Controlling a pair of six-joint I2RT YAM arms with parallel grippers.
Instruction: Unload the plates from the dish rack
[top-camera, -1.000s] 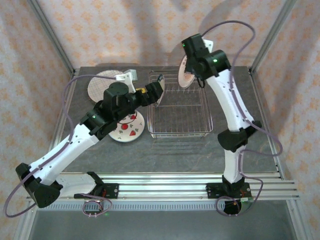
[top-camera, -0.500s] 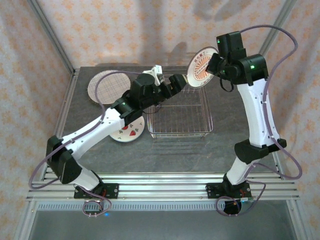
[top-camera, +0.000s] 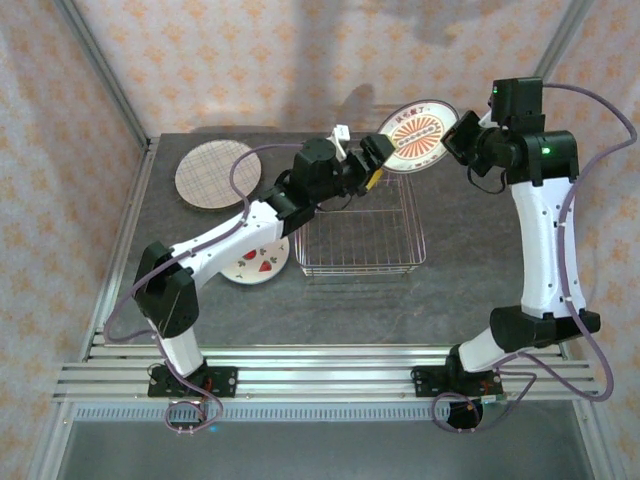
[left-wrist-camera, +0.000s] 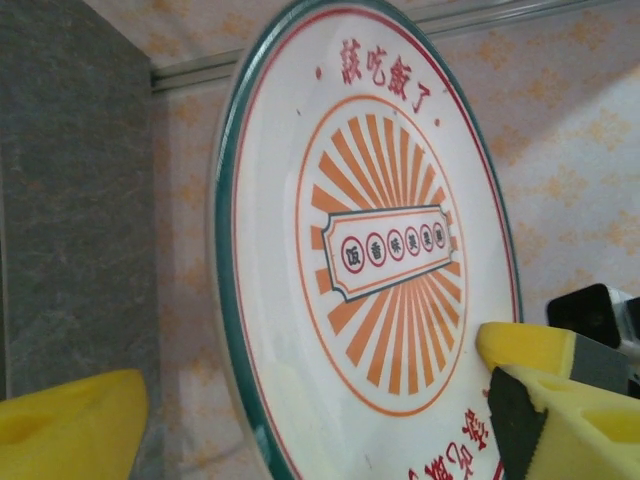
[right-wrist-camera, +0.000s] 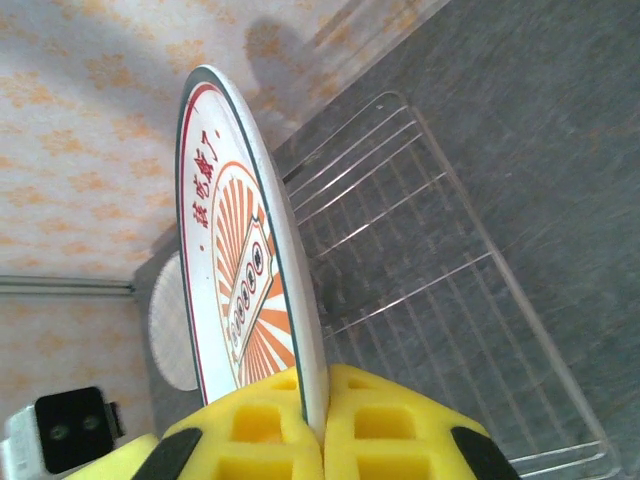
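Observation:
A white plate (top-camera: 420, 133) with an orange sunburst, red lettering and a green rim hangs tilted above the far end of the dish rack (top-camera: 362, 228). My right gripper (top-camera: 455, 137) is shut on its right rim; in the right wrist view the yellow pads (right-wrist-camera: 355, 425) pinch the plate (right-wrist-camera: 235, 250) edge-on. My left gripper (top-camera: 378, 158) reaches the plate's left edge and is open, with the plate (left-wrist-camera: 370, 250) standing between its spread fingers (left-wrist-camera: 545, 385). The wire rack (right-wrist-camera: 440, 290) still holds a plate at its left end, hidden under my left arm. A purple plaid plate (top-camera: 212, 173) and a card-suit plate (top-camera: 258, 264) lie flat on the table.
The grey table (top-camera: 480, 260) is fenced by metal posts and patterned curtain walls close behind the rack. My left arm stretches over the card-suit plate. Bare tabletop lies right of the rack and along the near edge.
My right gripper has carried the sunburst plate up and to the right, off the rack's far end. My left arm swung from the rack's far left corner to the held plate's left edge.

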